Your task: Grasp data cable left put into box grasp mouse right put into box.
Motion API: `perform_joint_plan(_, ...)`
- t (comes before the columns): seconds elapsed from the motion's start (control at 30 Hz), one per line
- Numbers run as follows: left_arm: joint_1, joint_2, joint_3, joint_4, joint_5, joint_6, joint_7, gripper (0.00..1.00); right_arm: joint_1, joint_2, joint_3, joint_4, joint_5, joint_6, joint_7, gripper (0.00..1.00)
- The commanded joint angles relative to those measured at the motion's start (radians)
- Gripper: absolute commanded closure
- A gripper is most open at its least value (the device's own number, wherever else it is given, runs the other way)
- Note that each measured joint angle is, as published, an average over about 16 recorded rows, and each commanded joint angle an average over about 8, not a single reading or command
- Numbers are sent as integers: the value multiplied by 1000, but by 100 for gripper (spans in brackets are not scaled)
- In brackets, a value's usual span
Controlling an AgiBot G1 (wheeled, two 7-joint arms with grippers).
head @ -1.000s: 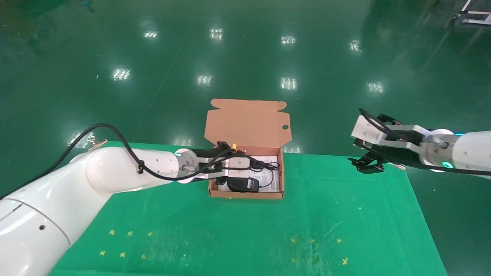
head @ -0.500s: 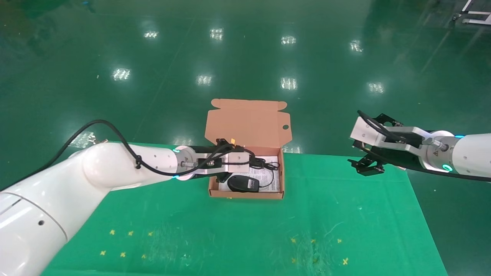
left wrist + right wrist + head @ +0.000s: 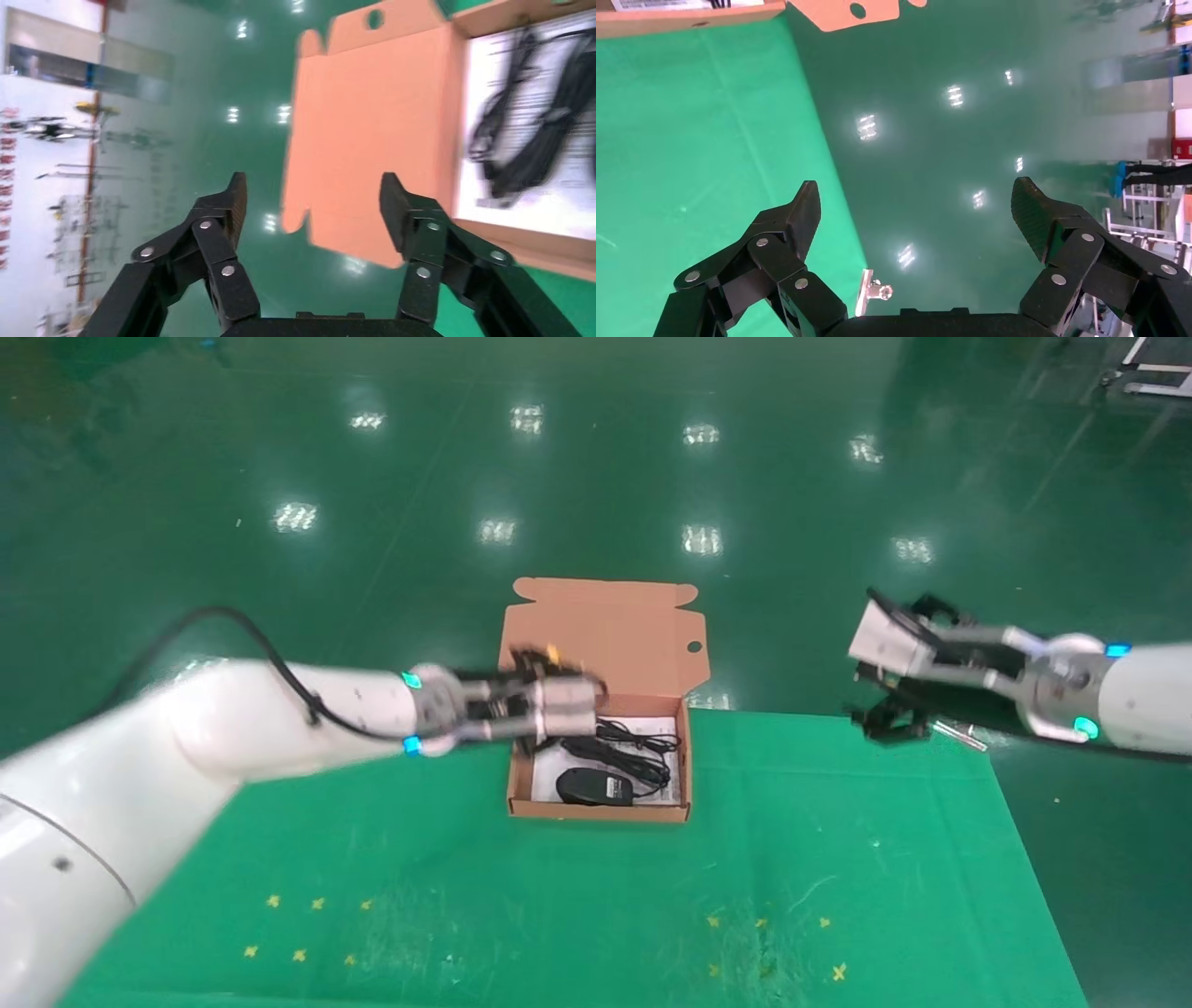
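Observation:
The box (image 3: pixel 596 810) stands open at the table's far middle, lid (image 3: pixel 372 126) upright. Inside it, on the white sheet, lie the black mouse (image 3: pixel 593 787) near the front wall and the data cable (image 3: pixel 622 756) behind it, beside the mouse's thin cord. The left wrist view shows the data cable (image 3: pixel 552 126) as a dark bundle. My left gripper (image 3: pixel 545 738) hovers at the box's left rear corner; it (image 3: pixel 314 200) is open and empty. My right gripper (image 3: pixel 889 721) hangs open over the table's far right edge, and it (image 3: pixel 916 196) holds nothing.
A green cloth (image 3: pixel 596 896) with small yellow marks covers the table. A metal clamp (image 3: pixel 873 289) sits on the table's far right edge near my right gripper. Glossy green floor (image 3: pixel 596 477) lies beyond the table.
My left gripper has risen and opened above the left part of the box, with the data cable now lying in it. The right arm rose slightly.

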Motion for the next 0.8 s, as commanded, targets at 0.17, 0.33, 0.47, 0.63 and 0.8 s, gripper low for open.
perform_joint_plan(0.17,-25,-26,-16,-21,-4,-14,-9,0,8,-2,14,7,-3,-31,-18,0)
perform_joint_plan(0.33,2,-64,-56,-56,-53,34,-29,0,-25,5,62,10,64,-72,-47,0)
perform_joint_plan(0.47,33,-100,-96,-91,-103,85,-50,0,-60,13,110,13,135,-111,-74,0)
perform_joint_plan(0.63,73,-146,-146,-136,-166,149,-76,0,-104,22,170,16,226,-161,-108,0)
perform_joint_plan(0.8,112,-193,-197,-181,-230,214,-102,0,-148,32,231,20,317,-211,-143,0)
